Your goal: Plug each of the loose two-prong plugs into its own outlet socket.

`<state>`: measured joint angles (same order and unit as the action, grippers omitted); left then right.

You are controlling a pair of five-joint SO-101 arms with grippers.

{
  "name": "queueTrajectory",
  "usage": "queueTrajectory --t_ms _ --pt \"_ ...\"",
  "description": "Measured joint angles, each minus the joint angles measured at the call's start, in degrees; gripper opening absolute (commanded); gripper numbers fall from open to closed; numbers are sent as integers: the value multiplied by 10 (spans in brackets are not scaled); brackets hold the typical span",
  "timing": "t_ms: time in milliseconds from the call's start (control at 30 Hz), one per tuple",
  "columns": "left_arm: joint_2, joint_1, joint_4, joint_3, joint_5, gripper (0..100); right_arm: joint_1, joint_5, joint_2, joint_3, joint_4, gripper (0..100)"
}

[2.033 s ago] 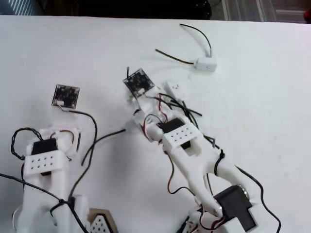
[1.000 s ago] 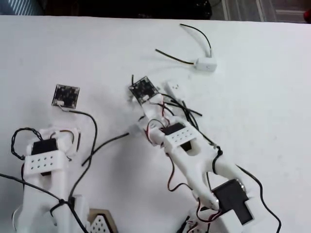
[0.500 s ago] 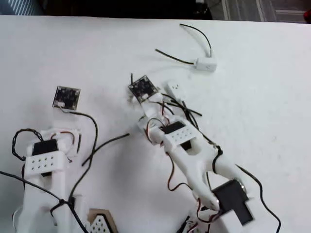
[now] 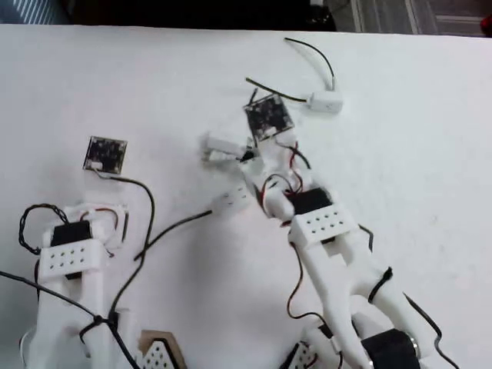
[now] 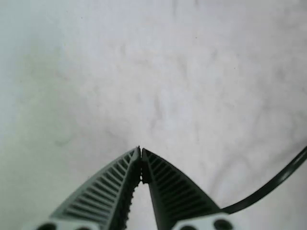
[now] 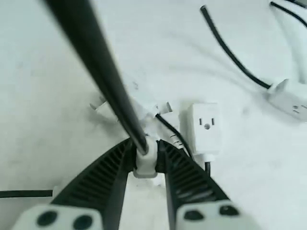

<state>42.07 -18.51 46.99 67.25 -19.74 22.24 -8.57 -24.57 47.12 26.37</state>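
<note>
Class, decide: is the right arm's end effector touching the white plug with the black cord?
Touching. The right wrist view shows the right end effector shut on the white plug, pressing both its sides.

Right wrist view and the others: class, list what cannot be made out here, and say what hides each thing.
1. The plug: in the right wrist view its prongs are hidden inside the shut right gripper.
2. The far socket: in the right wrist view it is cut off by the picture's edge.
3. The cord: in the left wrist view one end runs off the edge and the other passes behind the left gripper.
</note>
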Motion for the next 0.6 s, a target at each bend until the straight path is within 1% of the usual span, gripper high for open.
queueTrajectory --t_ms 133,300,400,600 --pt "0 0 0 0 0 26 12 12 -2 -4 38 17" --pt "0 0 0 0 0 26 50 40 -3 11 40 17" --pt "0 0 0 0 0 26 62 40 14 39 12 17" --pt "0 0 0 0 0 26 62 42 88 60 -48 17"
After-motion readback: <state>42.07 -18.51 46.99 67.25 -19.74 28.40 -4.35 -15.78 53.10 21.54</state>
